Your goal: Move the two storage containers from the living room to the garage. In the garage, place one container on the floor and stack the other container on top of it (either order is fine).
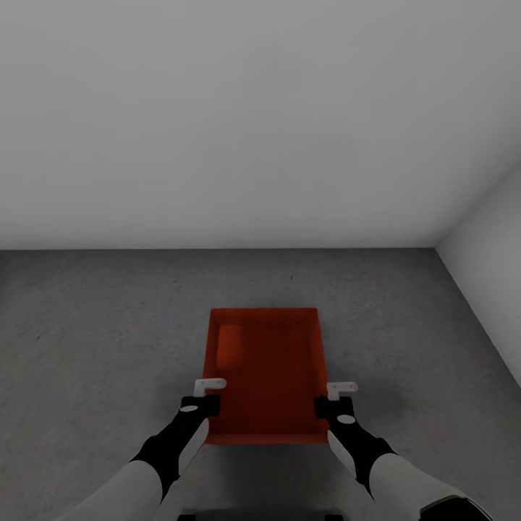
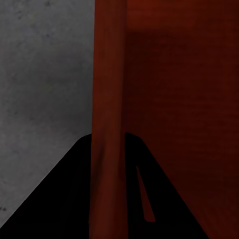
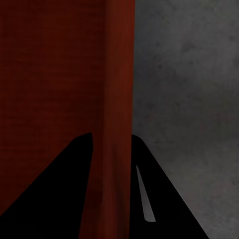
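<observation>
One orange-red storage container [image 1: 264, 376] shows in the head view over the dark grey concrete floor [image 1: 94, 325] of the garage, open side up and with nothing in it. My left gripper [image 1: 208, 396] is shut on its left wall and my right gripper [image 1: 329, 399] on its right wall, both near the end closest to me. In the left wrist view the red wall [image 2: 107, 89] runs between the black fingers [image 2: 69, 199]. The right wrist view has the other wall [image 3: 118, 74] pinched the same way. Whether the bin rests on the floor or hangs above it, I cannot tell.
A plain pale grey wall [image 1: 253, 108] closes the room ahead, a little beyond the bin. A second pale wall [image 1: 492, 275] runs along the right and meets it in a corner. Bare concrete spreads to the left of the bin and around it.
</observation>
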